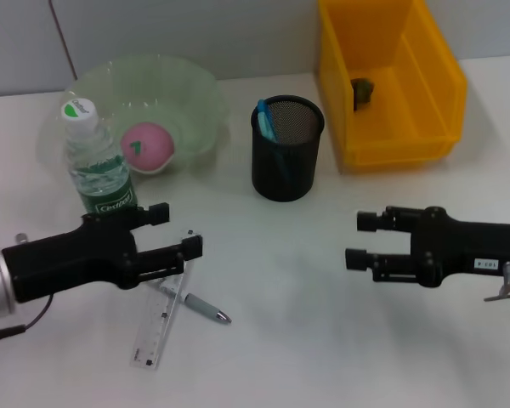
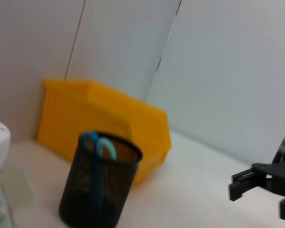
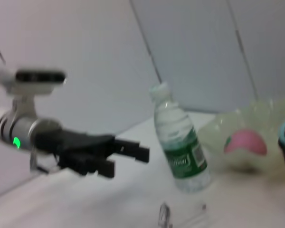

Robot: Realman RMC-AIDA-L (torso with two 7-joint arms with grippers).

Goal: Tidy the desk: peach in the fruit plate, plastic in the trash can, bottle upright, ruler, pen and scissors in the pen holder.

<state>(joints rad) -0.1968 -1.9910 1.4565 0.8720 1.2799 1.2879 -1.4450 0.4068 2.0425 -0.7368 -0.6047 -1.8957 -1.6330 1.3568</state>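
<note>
Ruler and pen next, under our left hand.

Our left hand hovers open and empty above the bench, its fingers spread over the top of the clear ruler and the pen lying across it. We judge the ruler light, flat and slippery, best pinched across its narrow edges; the pen is stiff and may roll, so we take it mid-barrel. Beyond stand the upright bottle, the peach in the fruit plate, and the pen holder with scissors. Our right hand waits open near the trash can.
</note>
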